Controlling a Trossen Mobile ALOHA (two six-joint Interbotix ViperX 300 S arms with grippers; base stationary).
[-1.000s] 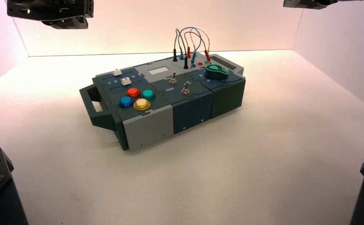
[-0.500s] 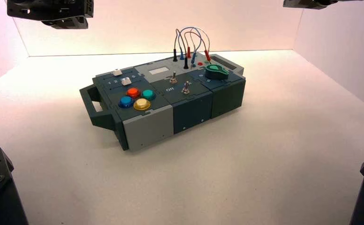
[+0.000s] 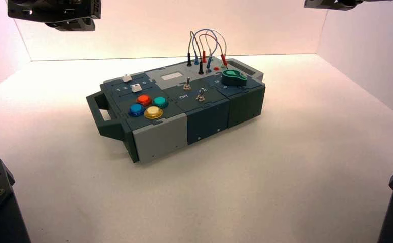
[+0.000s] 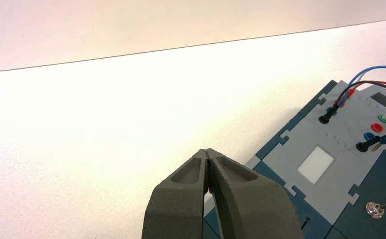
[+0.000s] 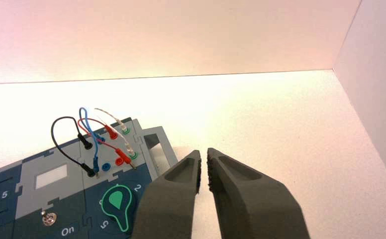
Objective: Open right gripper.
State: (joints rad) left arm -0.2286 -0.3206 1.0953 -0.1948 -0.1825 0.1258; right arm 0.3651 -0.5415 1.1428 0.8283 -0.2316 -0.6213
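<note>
Right wrist view: right gripper (image 5: pixel 204 167) barely parted, "On" lettering (image 5: pixel 67 231) on box (image 5: pixel 27 199)

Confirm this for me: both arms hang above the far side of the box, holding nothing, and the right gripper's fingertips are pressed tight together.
Not quite. In the right wrist view the right gripper shows a narrow gap between its fingertips; only the left gripper has its tips pressed together, as the left wrist view shows. The rest holds: both hang above the far side of the box, holding nothing.

Dark grey right tool (image 5: pixel 204 167) fingers, wedge-shaped with recessed pockets
</note>
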